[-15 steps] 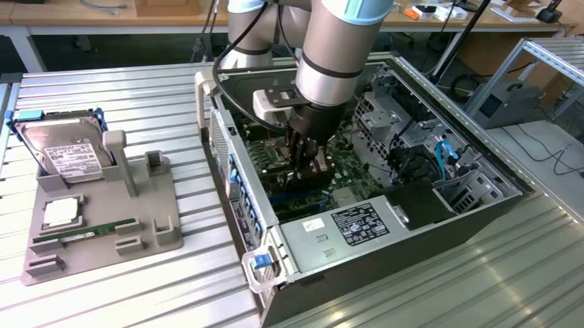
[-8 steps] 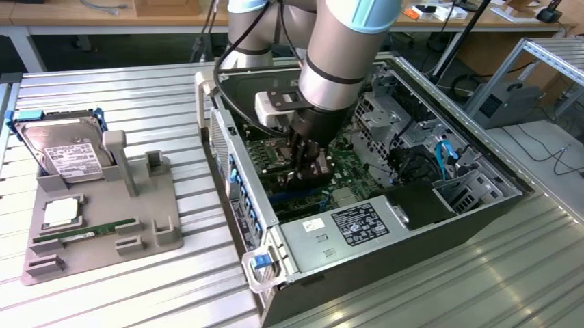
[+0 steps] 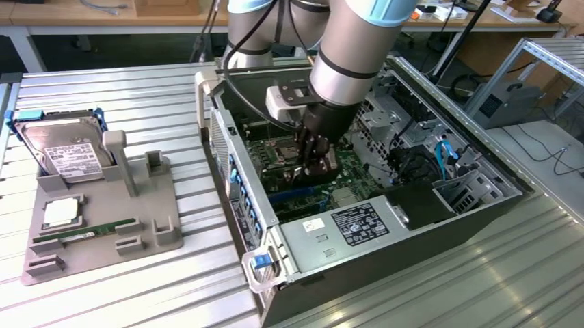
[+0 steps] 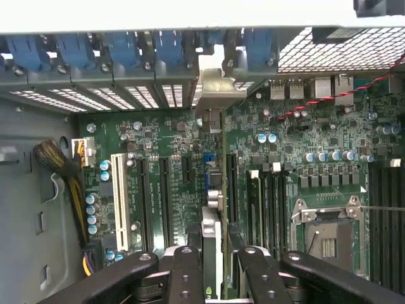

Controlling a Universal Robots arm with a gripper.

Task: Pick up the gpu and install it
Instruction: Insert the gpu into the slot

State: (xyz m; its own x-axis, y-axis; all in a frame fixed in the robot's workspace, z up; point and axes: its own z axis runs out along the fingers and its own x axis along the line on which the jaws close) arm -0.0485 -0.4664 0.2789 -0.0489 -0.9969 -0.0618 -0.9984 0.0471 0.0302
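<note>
Nearest the wrist camera, the gripper (image 4: 215, 266) shows as black, matte jointed fingers (image 4: 185, 272) with round pivot pins, partly closed and pinching the gpu (image 4: 212, 253) by its thin upper edge. Seen edge-on, the card is a narrow flat board carrying a small silver cylindrical component, and it runs away from the fingers to its bent silver metal end bracket (image 4: 218, 85), which sits against the row of perforated rear slot covers (image 4: 95, 95) with blue plastic retention clips (image 4: 120, 50). Beneath the card lies the green motherboard (image 4: 304, 133), densely studded with small capacitors, dark expansion slots and one white slot (image 4: 119, 199); the card stands on edge between the dark slots, though whether it is fully seated cannot be told. A square metal-framed processor socket (image 4: 326, 234) sits beside it.

In the exterior view, the gripper (image 3: 315, 160) reaches down inside the open grey steel computer case (image 3: 392, 232), holding the gpu (image 3: 324, 166) upright over the motherboard. To the exterior view's left, well apart from the case, a grey plastic fixture tray (image 3: 155, 225) rests on the ribbed aluminium table (image 3: 109, 301), holding a silver hard drive (image 3: 68, 154) with white label and a narrow green memory stick (image 3: 87, 234).
</note>
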